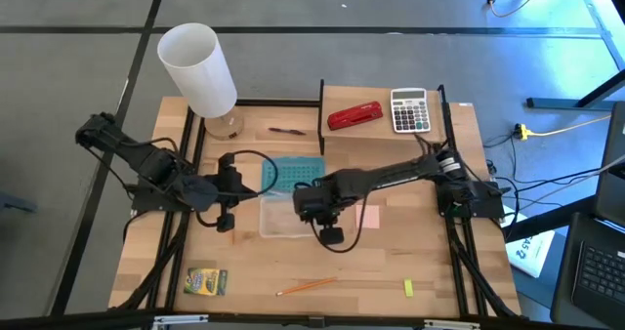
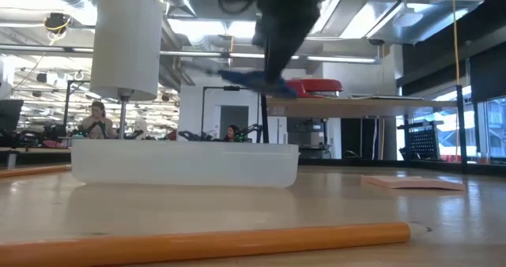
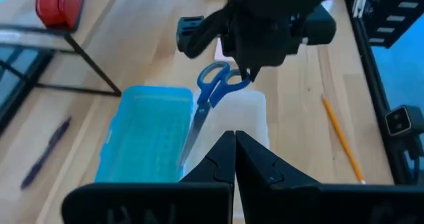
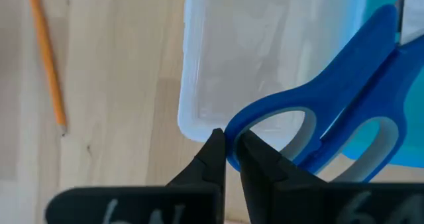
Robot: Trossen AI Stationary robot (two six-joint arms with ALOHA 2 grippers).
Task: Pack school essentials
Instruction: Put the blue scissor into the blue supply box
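High view: scissors (image 1: 311, 186) above box rim (image 1: 278, 234)

From table height, you see a translucent plastic box (image 2: 186, 164) on the wooden tabletop (image 2: 332, 208), with a dark robot arm (image 2: 285, 22) above it holding blue-handled scissors (image 2: 253, 79) clear of the rim. An orange pencil (image 2: 205, 242) lies nearest you; a pink sticky-note pad (image 2: 413, 183) rests flat to the right, a red stapler (image 2: 316, 86) shelved behind.
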